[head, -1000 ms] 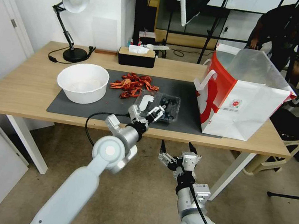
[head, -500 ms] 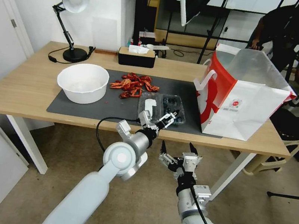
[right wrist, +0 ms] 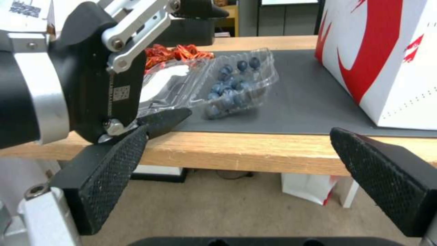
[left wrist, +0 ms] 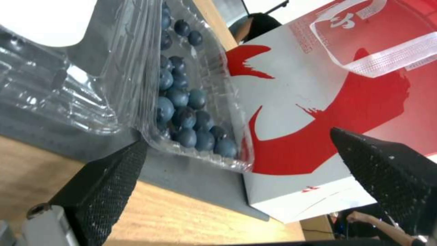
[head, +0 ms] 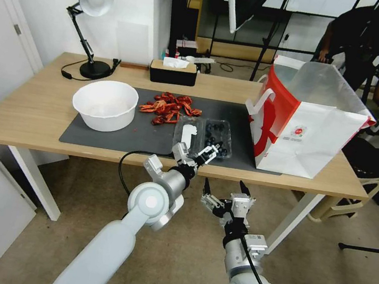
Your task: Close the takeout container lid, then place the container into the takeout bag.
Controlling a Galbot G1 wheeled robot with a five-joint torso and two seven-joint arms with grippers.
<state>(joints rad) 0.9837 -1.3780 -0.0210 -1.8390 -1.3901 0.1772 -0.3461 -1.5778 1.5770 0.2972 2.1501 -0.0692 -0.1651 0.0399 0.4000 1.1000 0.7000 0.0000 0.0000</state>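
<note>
Light wooden surface (head: 36, 110) with white legs. Dark grey mat (head: 153, 131) across middle. Large round white bowl (head: 104, 104) on mat's left part. Pile of red scraps (head: 170, 106) on mat, beside bowl. Black desk lamp (head: 89, 25) with silver shade at surface's back left corner, cord trailing beside base. Black tissue box (head: 172, 72) with wooden lid at back edge. Beige chair (head: 358, 197) past surface's right end.

You had a clear takeout container (head: 204, 136) of dark blue berries on a dark grey mat (head: 153, 131), its lid (head: 188, 132) bearing a white sticker. On that mat's right end, your takeout bag (head: 304, 126) was white with red brush-stroke side panels.
</note>
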